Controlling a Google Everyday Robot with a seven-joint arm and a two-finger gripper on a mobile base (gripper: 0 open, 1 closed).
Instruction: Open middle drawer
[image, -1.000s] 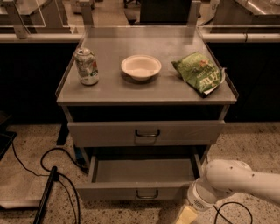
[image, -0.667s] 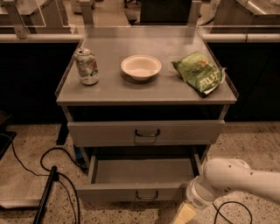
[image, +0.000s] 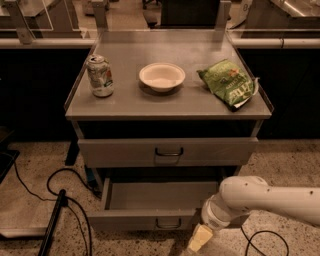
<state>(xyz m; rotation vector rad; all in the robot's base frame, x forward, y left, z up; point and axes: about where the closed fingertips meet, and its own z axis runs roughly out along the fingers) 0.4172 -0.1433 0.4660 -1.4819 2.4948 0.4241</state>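
Observation:
The middle drawer (image: 150, 196) is a grey, shallow metal tray. It stands pulled out below the closed drawer above it (image: 125, 151), and its inside looks empty. Its low front panel carries a small dark loop handle (image: 169, 223). My gripper (image: 200, 239) is a cream-coloured tip on the white arm (image: 270, 199). It hangs just right of and below that handle, in front of the drawer's right front corner, apart from the handle.
On the cabinet top (image: 200, 102) stand a soda can (image: 100, 75), a white bowl (image: 162, 76) and a green chip bag (image: 228, 83). Black cables (image: 60, 190) and a dark pole (image: 52, 225) lie on the speckled floor at the left. Another cable (image: 265, 240) lies under the arm.
The arm and gripper have shifted a little to the left along the drawer front. The middle drawer stays pulled out as before.

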